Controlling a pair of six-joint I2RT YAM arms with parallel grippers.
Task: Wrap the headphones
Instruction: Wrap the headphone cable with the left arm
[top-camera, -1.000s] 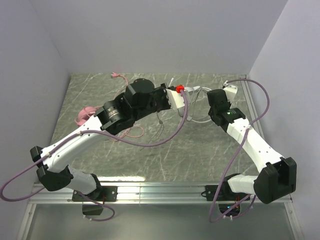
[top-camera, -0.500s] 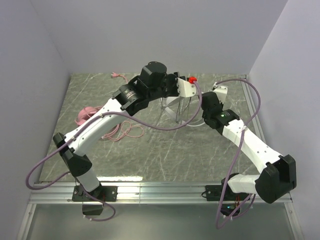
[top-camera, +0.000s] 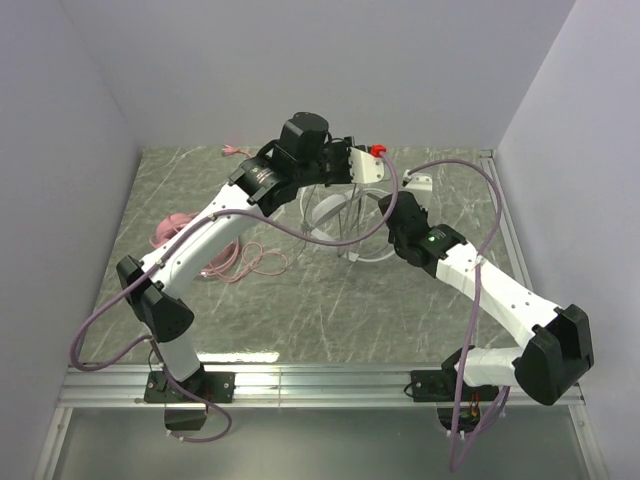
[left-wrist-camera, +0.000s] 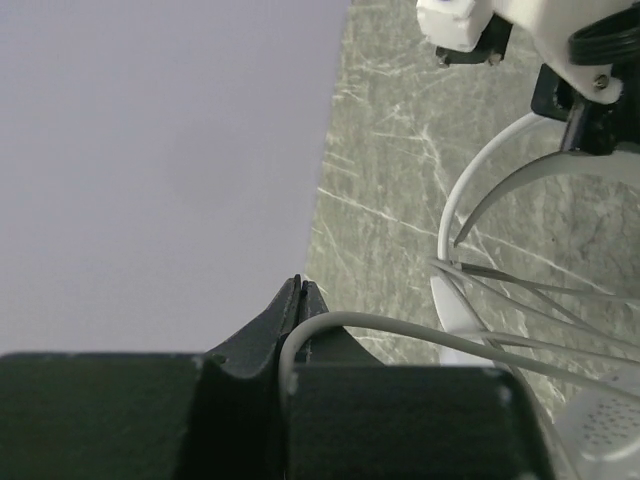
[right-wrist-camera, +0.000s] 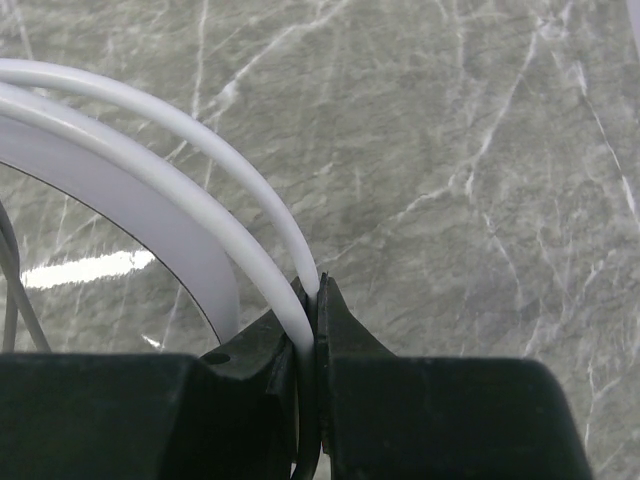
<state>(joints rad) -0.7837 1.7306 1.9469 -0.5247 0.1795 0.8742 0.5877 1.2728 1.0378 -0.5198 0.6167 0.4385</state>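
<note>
The white-grey headphones (top-camera: 335, 215) hang above the middle back of the table, their thin headband (right-wrist-camera: 150, 190) arching left of my right gripper (right-wrist-camera: 316, 287). That gripper (top-camera: 392, 212) is shut on a headband wire. My left gripper (left-wrist-camera: 300, 285) is shut on the thin white-grey cord (left-wrist-camera: 420, 325), held high near the back wall (top-camera: 376, 166). Several cord strands (left-wrist-camera: 540, 300) run from it toward the band and a white ear cup (left-wrist-camera: 600, 430). The pink headphones (top-camera: 168, 228) lie at the far left, their pink cord (top-camera: 250, 262) loose on the table.
Walls close the table at the left, back and right. The pink cord's plug end (top-camera: 232, 150) lies by the back wall. An aluminium rail (top-camera: 320, 378) carrying both arm bases runs along the near edge. Purple arm cables (top-camera: 330, 240) loop over the middle.
My left arm swung up and toward the back right, drawing the thin cord with it. My right gripper moved left with the white-grey headset, which rose off the table.
</note>
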